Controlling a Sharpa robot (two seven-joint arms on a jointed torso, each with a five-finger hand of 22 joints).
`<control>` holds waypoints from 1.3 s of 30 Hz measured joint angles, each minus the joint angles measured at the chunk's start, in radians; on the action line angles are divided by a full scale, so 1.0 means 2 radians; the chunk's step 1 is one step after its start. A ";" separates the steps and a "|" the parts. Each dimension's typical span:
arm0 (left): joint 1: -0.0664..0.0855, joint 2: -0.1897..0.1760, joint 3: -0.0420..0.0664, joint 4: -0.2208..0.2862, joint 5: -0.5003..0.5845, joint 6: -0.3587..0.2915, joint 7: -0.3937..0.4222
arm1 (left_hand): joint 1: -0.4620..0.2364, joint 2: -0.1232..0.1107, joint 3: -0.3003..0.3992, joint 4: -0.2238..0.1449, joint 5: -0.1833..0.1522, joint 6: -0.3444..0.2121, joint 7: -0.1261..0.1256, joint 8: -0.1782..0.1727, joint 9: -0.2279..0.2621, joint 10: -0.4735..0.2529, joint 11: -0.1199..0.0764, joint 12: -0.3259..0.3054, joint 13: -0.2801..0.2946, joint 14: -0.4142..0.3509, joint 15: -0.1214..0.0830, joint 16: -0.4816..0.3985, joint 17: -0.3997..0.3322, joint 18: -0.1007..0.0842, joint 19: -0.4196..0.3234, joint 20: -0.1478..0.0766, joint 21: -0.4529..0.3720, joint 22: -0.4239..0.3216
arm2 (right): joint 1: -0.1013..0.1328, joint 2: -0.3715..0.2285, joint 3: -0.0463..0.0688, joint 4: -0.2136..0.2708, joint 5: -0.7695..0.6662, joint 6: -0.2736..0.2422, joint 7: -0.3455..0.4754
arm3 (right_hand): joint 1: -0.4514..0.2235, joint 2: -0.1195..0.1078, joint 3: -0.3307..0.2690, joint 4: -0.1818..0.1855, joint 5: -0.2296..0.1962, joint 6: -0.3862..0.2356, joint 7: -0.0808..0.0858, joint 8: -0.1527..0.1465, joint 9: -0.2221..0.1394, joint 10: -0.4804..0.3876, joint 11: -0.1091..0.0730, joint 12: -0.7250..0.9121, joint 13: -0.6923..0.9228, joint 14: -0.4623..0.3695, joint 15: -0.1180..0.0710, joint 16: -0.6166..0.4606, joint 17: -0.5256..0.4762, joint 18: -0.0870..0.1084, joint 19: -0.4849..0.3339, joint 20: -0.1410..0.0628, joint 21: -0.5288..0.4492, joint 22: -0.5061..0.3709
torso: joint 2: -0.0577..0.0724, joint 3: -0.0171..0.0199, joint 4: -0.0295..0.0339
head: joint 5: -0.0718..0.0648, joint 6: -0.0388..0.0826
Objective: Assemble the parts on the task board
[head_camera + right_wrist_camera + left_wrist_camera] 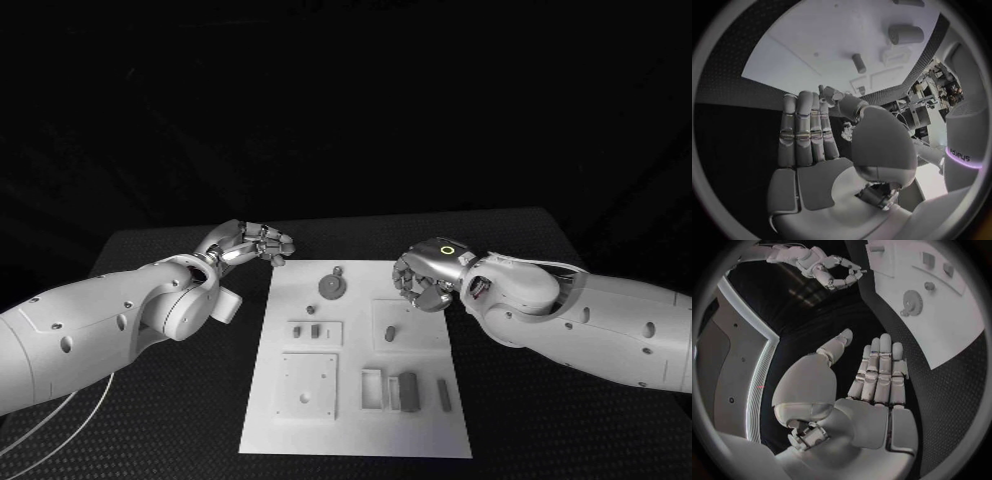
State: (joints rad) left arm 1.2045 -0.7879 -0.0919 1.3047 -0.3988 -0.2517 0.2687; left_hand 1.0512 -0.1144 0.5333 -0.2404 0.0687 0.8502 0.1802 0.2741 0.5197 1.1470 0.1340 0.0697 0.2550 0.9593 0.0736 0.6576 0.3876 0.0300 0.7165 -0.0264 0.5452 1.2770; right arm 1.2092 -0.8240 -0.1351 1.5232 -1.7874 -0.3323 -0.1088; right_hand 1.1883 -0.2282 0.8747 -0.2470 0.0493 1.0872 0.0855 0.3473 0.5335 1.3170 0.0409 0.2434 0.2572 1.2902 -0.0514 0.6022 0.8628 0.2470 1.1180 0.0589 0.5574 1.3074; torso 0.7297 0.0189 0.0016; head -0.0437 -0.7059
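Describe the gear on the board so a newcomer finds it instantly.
Start at the white task board in the middle of the black table. Go to its far end, between the two hands: the gear lies there, left of centre. It is the one round, toothed grey disc; its neighbours are small pegs and blocks.

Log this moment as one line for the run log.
left hand: open, beside board's far left corner | right hand: mostly closed, over board's right edge | task board: gear and parts lying loose, none held

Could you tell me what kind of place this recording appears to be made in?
Probably a robotics lab or test cell. A white task board with small grey parts lies on a black table against a dark backdrop, and the right wrist view shows cluttered equipment beyond the table.
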 measured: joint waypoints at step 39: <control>0.000 0.045 0.000 -0.055 0.011 -0.002 0.003 | 0.000 0.000 -0.001 0.001 0.000 0.000 0.000 0.000 0.000 0.000 0.000 0.000 -0.001 0.000 0.000 -0.004 0.003 0.000 0.000 0.000 -0.002 0.001 | -0.052 0.143 -0.035 0.012 -0.003 0.021 0.015 | -0.005 0.007 -0.006 -0.006 0.012 -0.001 0.001 -0.003 0.001 0.000 0.000 -0.008 0.007 -0.001 -0.001 0.000 0.008 0.000 -0.004 0.000 0.007 0.000 | -0.010 -0.0093 0.0021 | 0.046 -0.008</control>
State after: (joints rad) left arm 1.2044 -0.6977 -0.0914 1.1938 -0.3774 -0.2550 0.2751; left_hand 1.0512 -0.1144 0.5308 -0.2380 0.0687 0.8502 0.1802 0.2740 0.5190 1.1470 0.1339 0.0696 0.2532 0.9593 0.0736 0.6504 0.3937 0.0299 0.7165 -0.0264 0.5418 1.2785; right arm 1.1049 -0.5379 -0.2050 1.5475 -1.7925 -0.2894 -0.0798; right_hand 1.1782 -0.2143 0.8623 -0.2594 0.0736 1.0854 0.0872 0.3422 0.5357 1.3164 0.0409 0.2280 0.2703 1.2873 -0.0531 0.6023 0.8791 0.2471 1.1107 0.0588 0.5715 1.3078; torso 0.7103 0.0004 0.0058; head 0.0493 -0.7228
